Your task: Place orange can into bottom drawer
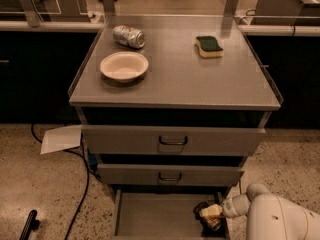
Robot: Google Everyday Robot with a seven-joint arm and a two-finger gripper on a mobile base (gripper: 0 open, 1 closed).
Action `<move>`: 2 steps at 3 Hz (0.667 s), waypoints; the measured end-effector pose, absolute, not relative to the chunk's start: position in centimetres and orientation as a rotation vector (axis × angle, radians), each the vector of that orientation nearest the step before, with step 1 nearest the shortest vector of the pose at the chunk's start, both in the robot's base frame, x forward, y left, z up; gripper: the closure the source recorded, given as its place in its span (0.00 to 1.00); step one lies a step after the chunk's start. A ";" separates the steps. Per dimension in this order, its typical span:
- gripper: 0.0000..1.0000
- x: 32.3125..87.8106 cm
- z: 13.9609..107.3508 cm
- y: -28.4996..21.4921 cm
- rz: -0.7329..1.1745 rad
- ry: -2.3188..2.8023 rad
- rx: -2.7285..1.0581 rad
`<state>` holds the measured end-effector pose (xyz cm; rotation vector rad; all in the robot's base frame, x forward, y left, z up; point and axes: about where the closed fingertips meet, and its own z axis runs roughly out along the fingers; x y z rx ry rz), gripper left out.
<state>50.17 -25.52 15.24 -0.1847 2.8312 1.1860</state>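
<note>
- The gripper sits low in the lower right of the frame, inside the open bottom drawer near its right wall.
- The orange can lies within the gripper, over the right end of the drawer floor. Whether the gripper is clasping the can or has already let go cannot be told.
- The white arm reaches in from the lower right corner.
- The step in hand appears to be the placing itself, with the can already inside the drawer. The next move likely calls for drawing back to the right and upward.
- The space just above is open, so headroom looks clear for a straight lift.
- The drawer's left half is bare grey floor, giving room that way.
- Up on the tabletop, a bowl, a silver can and a sponge stand well apart from the work.
</note>
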 end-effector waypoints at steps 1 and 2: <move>0.14 50.2 15.6 -25.0 1.186 2.831 -0.185; 0.00 50.2 15.9 -24.3 1.186 2.831 -0.185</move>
